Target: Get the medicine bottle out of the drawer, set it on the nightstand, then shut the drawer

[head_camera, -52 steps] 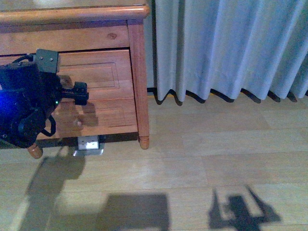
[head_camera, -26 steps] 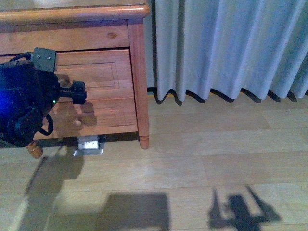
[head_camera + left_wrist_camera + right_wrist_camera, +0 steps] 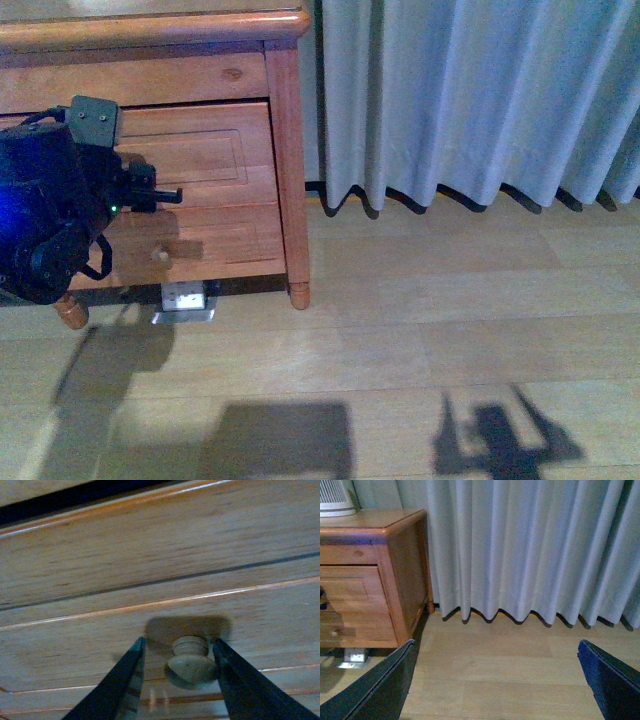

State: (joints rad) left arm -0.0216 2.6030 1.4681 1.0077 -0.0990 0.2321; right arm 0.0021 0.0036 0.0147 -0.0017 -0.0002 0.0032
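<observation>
Body and right wrist cameras both face the nightstand (image 3: 285, 150) and curtain (image 3: 470, 100) from well back; the left wrist camera hugs a knob (image 3: 189, 662).

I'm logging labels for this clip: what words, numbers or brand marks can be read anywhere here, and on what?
None can be read.
The nightstand and its drawer front are bare wood.
The white socket box beneath it and the white ribbed device on top are too blurred to show any marking.
</observation>
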